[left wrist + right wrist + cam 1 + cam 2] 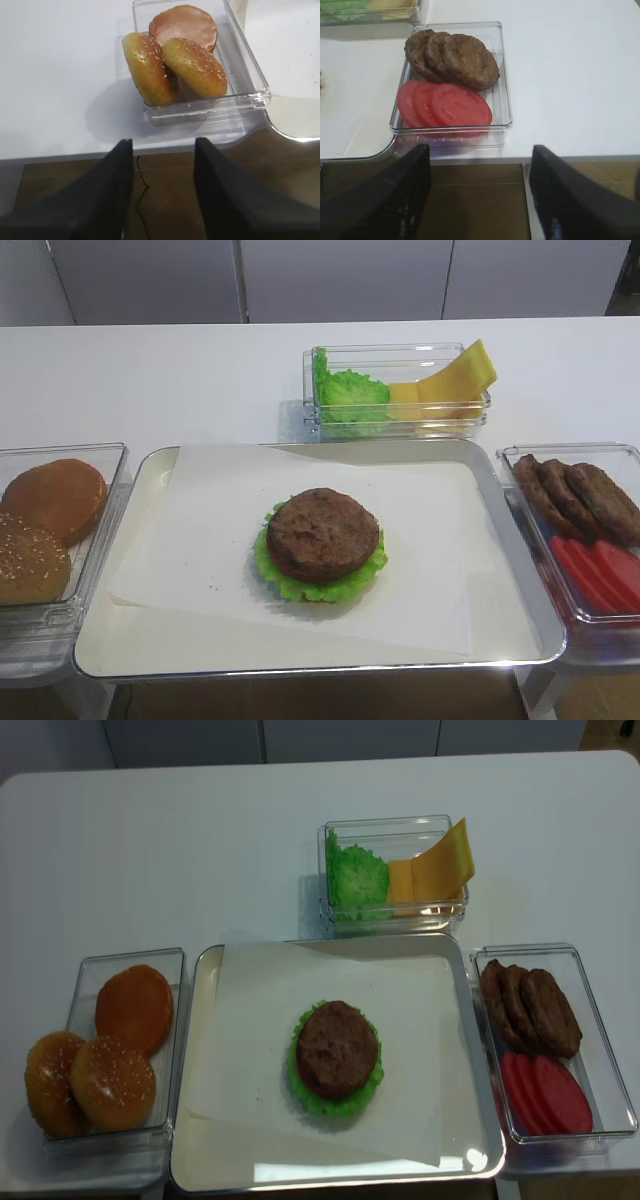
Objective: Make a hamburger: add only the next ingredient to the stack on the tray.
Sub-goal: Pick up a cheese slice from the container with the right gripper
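Observation:
The stack [322, 540], a round brown patty on frilly green lettuce, sits mid-tray on the white paper of the metal tray [130, 640]. In the clear tub at the back, a yellow cheese slice [462, 375] leans up over the right rim, beside flatter cheese slices [405, 393]. Neither gripper shows in the high views. My right gripper [480, 148] hangs open and empty off the table's front edge, before the patty and tomato tub. In the same way my left gripper [163, 141] stands open and empty off the front edge, before the bun tub.
A tub of buns [50, 530] stands left of the tray. On the right, a tub [590, 530] holds round patties and tomato slices [445, 102]. Lettuce [352, 390] shares the back tub with the cheese. The tray's front corners reach near the table edge.

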Robot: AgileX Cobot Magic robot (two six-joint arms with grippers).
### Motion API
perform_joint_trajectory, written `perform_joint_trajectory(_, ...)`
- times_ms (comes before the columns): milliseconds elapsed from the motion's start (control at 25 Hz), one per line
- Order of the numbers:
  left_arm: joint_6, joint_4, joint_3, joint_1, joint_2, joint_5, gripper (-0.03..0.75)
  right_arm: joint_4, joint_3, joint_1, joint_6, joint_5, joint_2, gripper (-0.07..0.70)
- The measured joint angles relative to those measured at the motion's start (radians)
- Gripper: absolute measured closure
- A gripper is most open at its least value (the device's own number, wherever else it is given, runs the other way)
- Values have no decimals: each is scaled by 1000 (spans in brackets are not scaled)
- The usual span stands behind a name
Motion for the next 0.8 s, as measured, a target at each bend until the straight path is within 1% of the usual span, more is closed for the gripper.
perform_joint_trajectory(800,0,0,0,0,0,0,413,0,0,0,-8,0,0,148)
